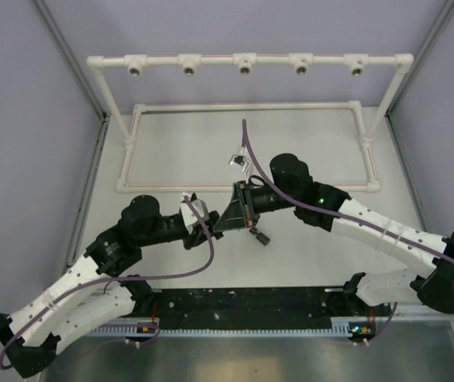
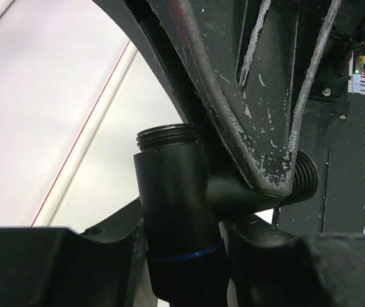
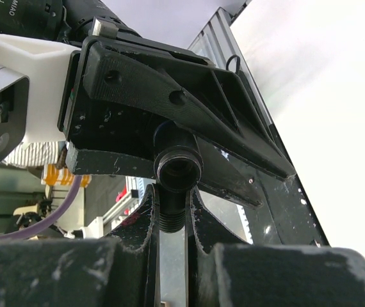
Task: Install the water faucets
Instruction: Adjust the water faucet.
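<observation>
Left wrist: T-shaped faucet (image 2: 173, 204) clamped narrow in left tool (image 2: 182, 256), threaded side stub pinched by right tool (image 3: 173, 222) (tools nose to nose), mid-air over desk (image 1: 315, 151) centre, frame sockets (image 1: 244, 69) farther back.

Bright even light, soft shadows; the table (image 2: 54, 96) glares white, the left pincer (image 2: 186, 259) looms dark and soft-focused.
</observation>
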Robot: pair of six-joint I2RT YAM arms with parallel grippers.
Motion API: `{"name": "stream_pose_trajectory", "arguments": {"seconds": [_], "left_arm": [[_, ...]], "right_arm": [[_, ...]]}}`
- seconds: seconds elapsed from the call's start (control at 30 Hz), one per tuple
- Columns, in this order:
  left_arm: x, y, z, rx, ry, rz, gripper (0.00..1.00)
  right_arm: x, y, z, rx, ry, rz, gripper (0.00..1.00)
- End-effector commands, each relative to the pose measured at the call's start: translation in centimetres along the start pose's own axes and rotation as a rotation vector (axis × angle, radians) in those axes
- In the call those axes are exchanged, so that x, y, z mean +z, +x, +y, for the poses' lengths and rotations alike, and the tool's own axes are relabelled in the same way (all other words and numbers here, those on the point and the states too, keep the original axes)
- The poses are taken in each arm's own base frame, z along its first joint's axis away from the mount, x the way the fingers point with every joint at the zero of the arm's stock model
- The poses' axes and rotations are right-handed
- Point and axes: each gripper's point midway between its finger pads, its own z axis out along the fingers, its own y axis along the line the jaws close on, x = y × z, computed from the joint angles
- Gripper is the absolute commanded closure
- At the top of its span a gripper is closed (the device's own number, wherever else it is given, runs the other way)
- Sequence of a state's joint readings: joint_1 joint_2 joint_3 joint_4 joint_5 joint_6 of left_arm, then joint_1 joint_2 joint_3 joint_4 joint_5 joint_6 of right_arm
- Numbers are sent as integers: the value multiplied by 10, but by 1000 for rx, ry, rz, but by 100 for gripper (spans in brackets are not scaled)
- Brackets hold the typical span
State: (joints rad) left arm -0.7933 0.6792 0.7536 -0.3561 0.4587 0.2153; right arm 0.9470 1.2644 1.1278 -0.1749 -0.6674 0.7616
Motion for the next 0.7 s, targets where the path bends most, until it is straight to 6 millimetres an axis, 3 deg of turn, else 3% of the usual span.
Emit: {"name": "stream_pose_trajectory", "arguments": {"seconds": [0.0, 0.27, 0.4, 0.67], "left_arm": [[0, -50, 0, 54, 12, -155, 100], [-9, -75, -5, 0, -1, -314, 99], [-9, -80, -11, -3, 32, -355, 77], [-4, -75, -14, 9, 66, -312, 62]], "right_arm": [[6, -17, 20, -77, -57, -62, 100], [5, -10, 14, -94, -39, -54, 100], [6, -8, 11, -87, -36, -48, 100], [11, -4, 14, -78, -52, -21, 100]]}}
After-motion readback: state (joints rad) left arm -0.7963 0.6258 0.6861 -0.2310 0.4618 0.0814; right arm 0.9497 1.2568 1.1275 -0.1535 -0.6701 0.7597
